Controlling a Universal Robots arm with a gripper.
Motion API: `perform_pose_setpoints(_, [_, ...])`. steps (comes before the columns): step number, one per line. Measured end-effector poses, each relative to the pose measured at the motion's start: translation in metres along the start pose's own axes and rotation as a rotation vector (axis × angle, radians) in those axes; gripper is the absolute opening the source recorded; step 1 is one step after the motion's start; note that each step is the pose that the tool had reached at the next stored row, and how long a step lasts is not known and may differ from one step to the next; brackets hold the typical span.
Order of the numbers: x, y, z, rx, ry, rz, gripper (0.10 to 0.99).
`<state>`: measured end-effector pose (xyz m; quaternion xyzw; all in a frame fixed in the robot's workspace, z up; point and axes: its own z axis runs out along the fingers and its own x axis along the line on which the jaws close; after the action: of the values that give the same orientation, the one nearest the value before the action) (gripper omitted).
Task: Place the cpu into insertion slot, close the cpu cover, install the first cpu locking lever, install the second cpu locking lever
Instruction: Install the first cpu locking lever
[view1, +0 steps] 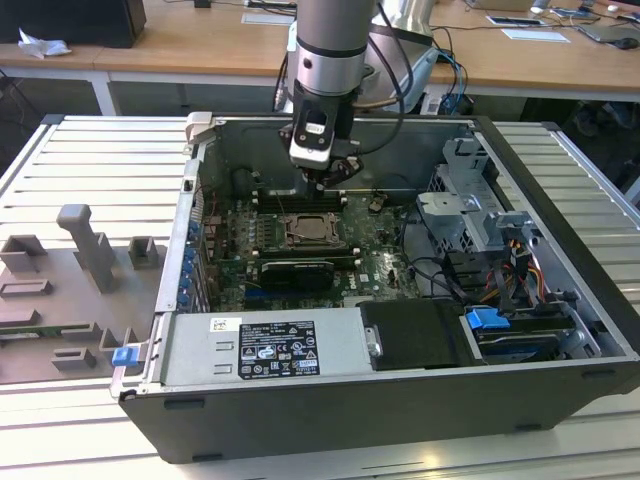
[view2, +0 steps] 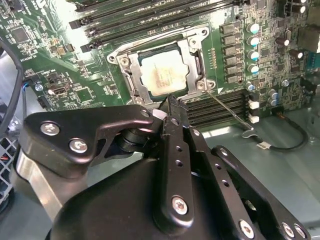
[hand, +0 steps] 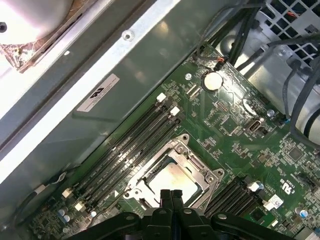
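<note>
Pale silver-beige cpu (view1: 303, 229) seated in the insertion slot (view1: 322, 243) at centre frame in the exterior view, gripper (view1: 322, 184) hung just above. In the second wrist view, seen framed by the cpu cover (view2: 186, 57) at upper centre, jaws pressed together, holding nothing. In the first wrist view, lay low centre, touching nothing.

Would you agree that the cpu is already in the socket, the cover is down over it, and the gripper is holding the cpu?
Not quite: the gripper holds nothing. In the second wrist view its fingers are shut and empty beside the socket. The cpu is indeed seated there, with the cover down over it.
</note>
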<state>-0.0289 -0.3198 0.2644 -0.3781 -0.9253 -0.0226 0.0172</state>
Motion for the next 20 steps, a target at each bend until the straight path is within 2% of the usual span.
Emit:
perform_pose_setpoints(7, [0.0000, 0.0000, 0.0000, 0.003, 0.0020, -0.068, 0.106])
perform_pose_setpoints(13, [0.0000, 0.0000, 0.0000, 0.009, 0.0048, -0.216, 0.106])
perform_pose_setpoints(15, [0.0000, 0.0000, 0.0000, 0.005, -0.0009, -0.235, 0.106])
perform_pose_setpoints(16, [0.0000, 0.0000, 0.0000, -0.001, -0.0097, -0.244, 0.106])
perform_pose_setpoints(17, [0.0000, 0.0000, 0.0001, -0.012, -0.0236, -0.251, 0.106])
perform_pose_setpoints(18, [0.0000, 0.0000, 0.0001, -0.016, -0.0285, -0.256, 0.106])
perform_pose_setpoints(20, [0.0000, 0.0000, 0.0001, -0.015, -0.0271, -0.309, 0.106])
